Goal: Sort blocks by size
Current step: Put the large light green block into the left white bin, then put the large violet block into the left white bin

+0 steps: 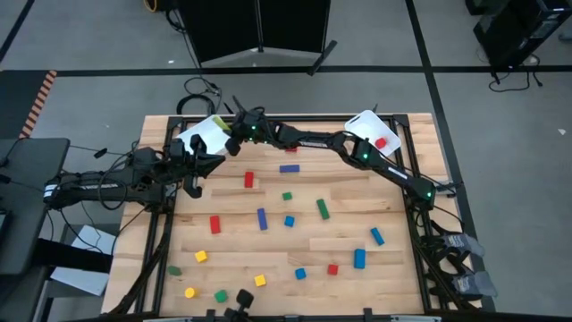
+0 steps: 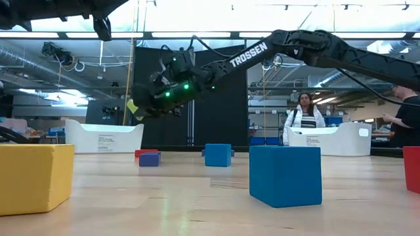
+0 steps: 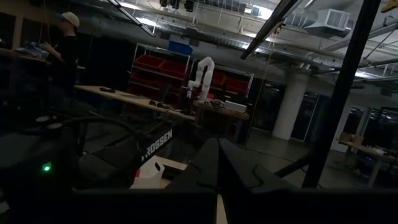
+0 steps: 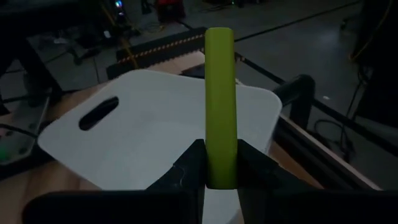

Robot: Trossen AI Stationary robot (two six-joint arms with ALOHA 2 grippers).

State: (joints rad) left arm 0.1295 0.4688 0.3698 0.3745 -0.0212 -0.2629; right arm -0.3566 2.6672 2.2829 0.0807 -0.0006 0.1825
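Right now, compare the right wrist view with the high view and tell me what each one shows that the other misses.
Only the right wrist view shows up close the right gripper shut on a long yellow-green bar block, held over the left white rectangular bin. Only the high view shows the scattered red, blue, green and yellow blocks on the wooden table, the second white bin holding a red block, and the left gripper. Both share the left bin, the bar and the right gripper.

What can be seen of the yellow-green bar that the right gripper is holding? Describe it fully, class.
The yellow-green bar is a long, plain, matte block of one colour with squared edges. The right gripper is shut on one end of it, so the rest juts out past the fingers. It hangs in the air above the empty left white bin, touching only the gripper.
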